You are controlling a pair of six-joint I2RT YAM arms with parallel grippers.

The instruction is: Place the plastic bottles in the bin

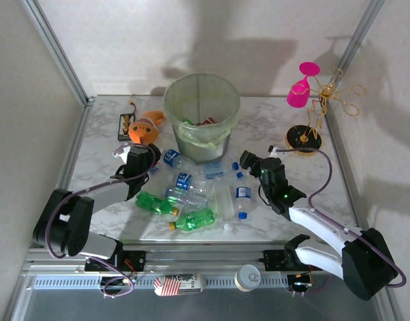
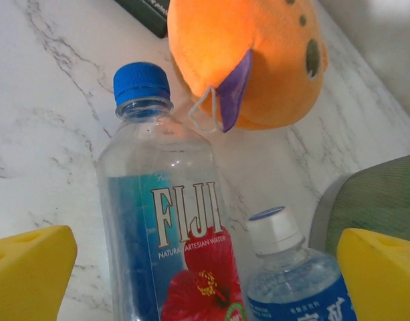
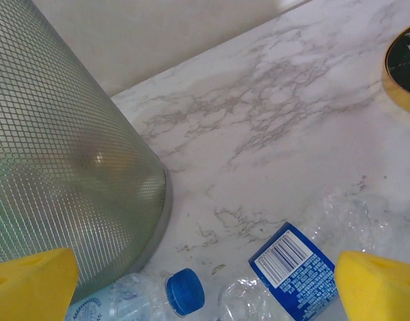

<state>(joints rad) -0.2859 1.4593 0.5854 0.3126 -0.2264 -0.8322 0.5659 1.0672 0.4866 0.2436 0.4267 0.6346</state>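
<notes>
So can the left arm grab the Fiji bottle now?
Probably yes. The left gripper is open, and the Fiji bottle lies right between its jaws with nothing on top. A white-capped bottle lies between them too, so it might get caught or nudged.

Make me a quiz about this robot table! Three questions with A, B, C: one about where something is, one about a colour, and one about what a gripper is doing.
1. Where is the plush?
A. inside the bin
B. left of the bin
C. right of the bin

2. What colour is the goblet?
A. blue
B. black
C. pink

3. How is the left gripper?
A. wide open
B. shut on a cap
C. shut on the plush

Answers:
1 B: the top view shows the plush on the table beside the bin's left.
2 C: it is bright pink.
3 A: its yellow fingers stand far apart, with gaps either side of the Fiji bottle.
</notes>
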